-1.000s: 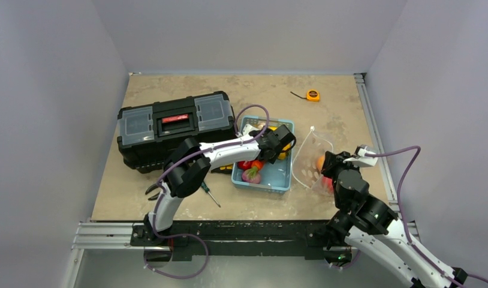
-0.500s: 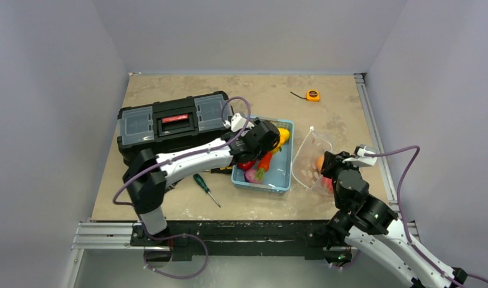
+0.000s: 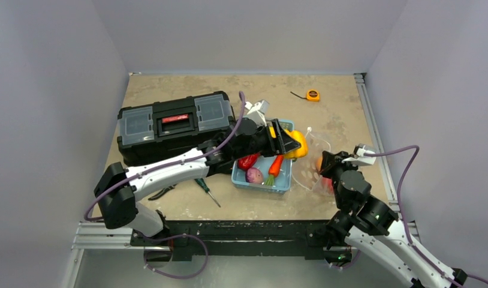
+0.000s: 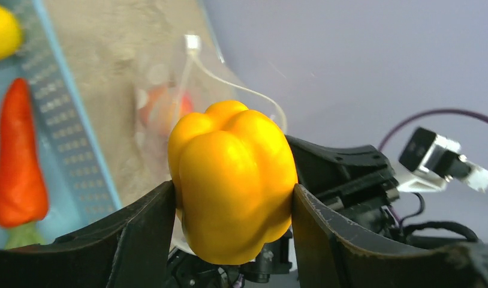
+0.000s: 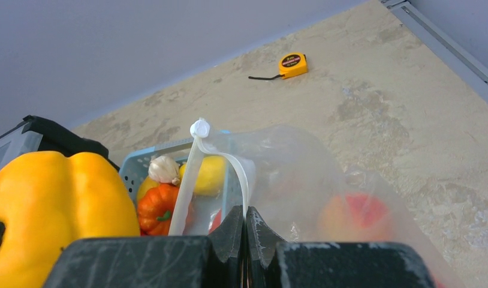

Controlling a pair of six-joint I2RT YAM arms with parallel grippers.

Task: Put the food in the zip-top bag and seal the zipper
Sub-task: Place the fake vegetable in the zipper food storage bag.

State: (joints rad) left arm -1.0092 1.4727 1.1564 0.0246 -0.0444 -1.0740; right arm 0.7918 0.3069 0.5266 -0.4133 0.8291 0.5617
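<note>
My left gripper (image 3: 288, 141) is shut on a yellow toy pepper (image 3: 294, 144) and holds it in the air over the right edge of the light blue basket (image 3: 259, 183), just left of the zip-top bag (image 3: 316, 161). The pepper (image 4: 232, 180) sits squeezed between both fingers. My right gripper (image 5: 246, 219) is shut on the bag's whitish zipper (image 5: 187, 174) and holds the mouth up and open. An orange-red fruit (image 5: 349, 216) lies inside the bag. A red pepper (image 3: 249, 161), a carrot (image 3: 275, 165) and a purple piece (image 3: 254, 175) lie in the basket.
A black toolbox (image 3: 169, 123) stands left of the basket, under my left arm. A screwdriver (image 3: 204, 189) lies in front of it. An orange tape measure (image 3: 313, 95) lies at the back right. A small pumpkin (image 5: 160, 207) and garlic (image 5: 163, 169) are also in the basket.
My left gripper has lifted the yellow pepper out of the basket and carried it right, toward the bag's mouth. My right gripper and the bag have not moved.
</note>
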